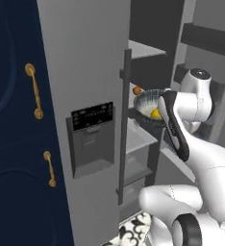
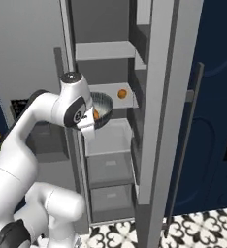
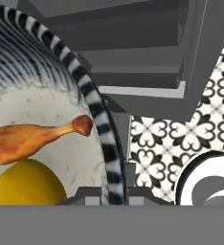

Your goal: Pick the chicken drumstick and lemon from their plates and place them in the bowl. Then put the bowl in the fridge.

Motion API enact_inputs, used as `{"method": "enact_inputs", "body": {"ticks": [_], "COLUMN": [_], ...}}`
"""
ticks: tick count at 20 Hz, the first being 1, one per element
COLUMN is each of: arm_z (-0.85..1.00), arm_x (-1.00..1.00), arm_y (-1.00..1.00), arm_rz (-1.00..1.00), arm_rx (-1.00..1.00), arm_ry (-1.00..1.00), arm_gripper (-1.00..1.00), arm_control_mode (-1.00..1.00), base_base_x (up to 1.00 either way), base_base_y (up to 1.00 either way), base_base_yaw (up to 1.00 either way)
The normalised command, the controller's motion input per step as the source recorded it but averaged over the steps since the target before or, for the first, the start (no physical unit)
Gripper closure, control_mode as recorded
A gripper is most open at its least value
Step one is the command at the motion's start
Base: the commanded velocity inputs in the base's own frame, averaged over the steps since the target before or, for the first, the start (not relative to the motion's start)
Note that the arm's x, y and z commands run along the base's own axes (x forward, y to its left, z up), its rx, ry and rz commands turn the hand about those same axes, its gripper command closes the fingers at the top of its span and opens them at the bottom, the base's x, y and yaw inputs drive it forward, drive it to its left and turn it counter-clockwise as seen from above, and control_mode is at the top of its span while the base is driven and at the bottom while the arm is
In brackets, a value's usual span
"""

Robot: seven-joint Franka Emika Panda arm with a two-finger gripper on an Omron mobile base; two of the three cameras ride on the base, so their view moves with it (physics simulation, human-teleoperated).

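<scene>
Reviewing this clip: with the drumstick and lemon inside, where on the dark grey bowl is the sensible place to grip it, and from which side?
Grip the rim of the deep, ribbed dark grey bowl, coming from above at its edge. The wall is thin enough for one finger inside and one outside, while the orange-brown chicken drumstick and yellow lemon fill the middle. The claw, shut on that rim, appears to hold it this way.

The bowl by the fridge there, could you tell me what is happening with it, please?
The robot arm is carrying the bowl into the open fridge, level with a middle shelf. The tool is shut on the bowl's rim. The chicken drumstick and the lemon already lie inside the bowl, touching each other. A small orange thing sits on the shelf behind it. The bowl is not yet set down.
</scene>
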Motion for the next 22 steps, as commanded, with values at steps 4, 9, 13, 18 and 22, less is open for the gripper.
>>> {"method": "enact_inputs", "body": {"ticks": [4, 9, 13, 18, 22], "arm_z": [0.0, 0.0, 0.0, 0.0, -0.17], "arm_x": [0.0, 0.0, 0.0, 0.0, 0.16], "arm_y": [0.0, 0.0, 0.0, 0.0, -0.05], "arm_rz": [0.0, 0.0, 0.0, 0.0, 0.01], "arm_rx": [0.0, 0.0, 0.0, 0.0, 0.0], "arm_ry": [0.0, 0.0, 0.0, 0.0, -0.05], "arm_gripper": [1.0, 1.0, 1.0, 1.0, 1.0], "arm_control_mode": [1.0, 1.0, 1.0, 1.0, -1.0], "base_base_x": [0.11, 0.54, 1.0, 0.94, 0.19], "base_base_y": [-0.48, -0.03, 0.0, -0.05, -0.09], "base_base_yaw": [-0.13, -0.08, -0.01, 0.0, 0.01]}}
